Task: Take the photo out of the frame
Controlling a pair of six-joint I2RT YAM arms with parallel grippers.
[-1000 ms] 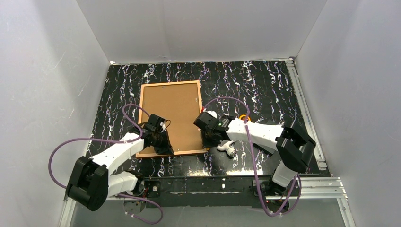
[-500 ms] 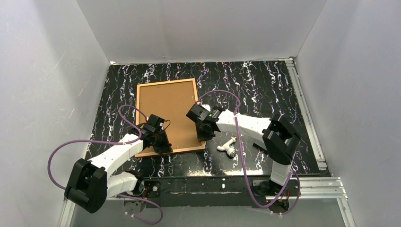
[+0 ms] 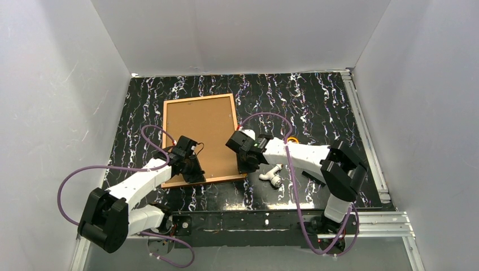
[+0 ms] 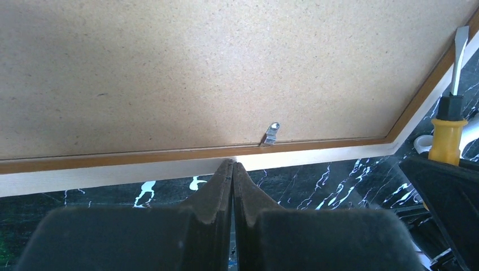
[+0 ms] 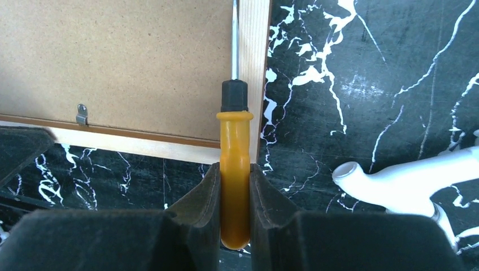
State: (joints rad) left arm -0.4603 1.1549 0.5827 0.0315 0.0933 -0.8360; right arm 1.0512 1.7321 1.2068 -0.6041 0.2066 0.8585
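Frame is needing its clip pried gently, blade flat: right gripper is clamping the screwdriver, left gripper is pinching nothing.

Black marble-patterned tabletop, white veins all over, plain white walls boxing it in on three sides. There's a flat-blade screwdriver: yellow handle, black collar, slim steel shaft pointing toward the far side. Just right of it, lying on the tabletop, a white moulded plastic piece with a rounded open end (what it is, hard to say). Aluminium rail down the right edge.
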